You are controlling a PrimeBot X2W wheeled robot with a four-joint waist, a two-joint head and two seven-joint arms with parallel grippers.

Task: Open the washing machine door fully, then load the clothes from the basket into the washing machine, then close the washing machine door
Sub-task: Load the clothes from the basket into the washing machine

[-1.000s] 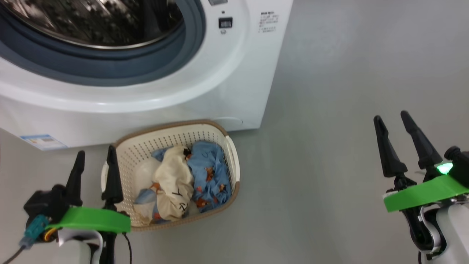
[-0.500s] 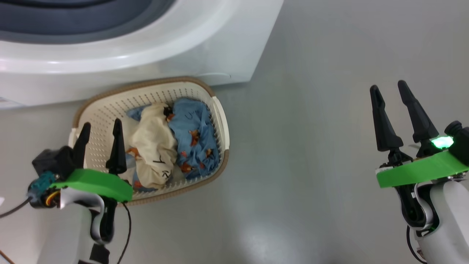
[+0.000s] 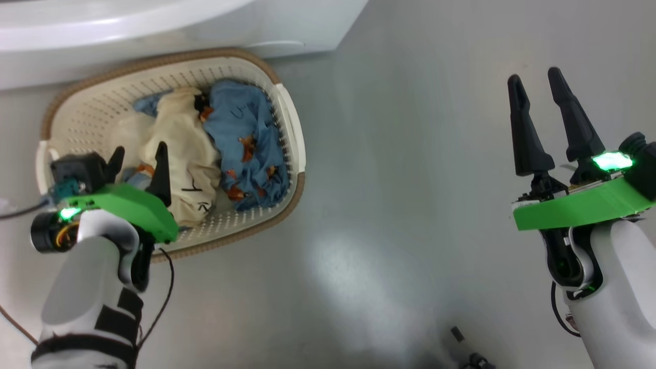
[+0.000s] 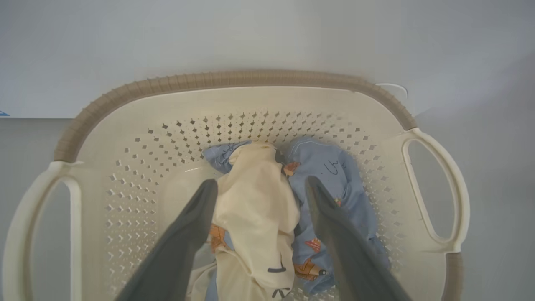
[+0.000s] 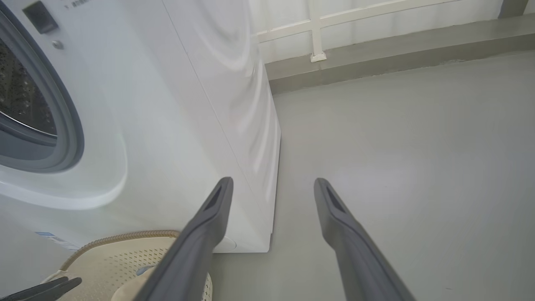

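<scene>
Basket (image 3: 92, 102) lies lengthwise along the washing machine (image 3: 154, 31) front, clothes (image 3: 241, 128) inside.

Basket (image 3: 154, 60): open at the top, reached from above. Right and middle are taken up by heaped clothes (image 3: 241, 133); bare bottom is left at the left. Far side is closed off by the washing machine (image 3: 154, 20), just beside the rim. Floor (image 3: 410, 179) to the right: unobstructed.

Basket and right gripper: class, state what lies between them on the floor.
The stretch is bare: in the head view, grey floor separates the basket from the open right gripper.
</scene>
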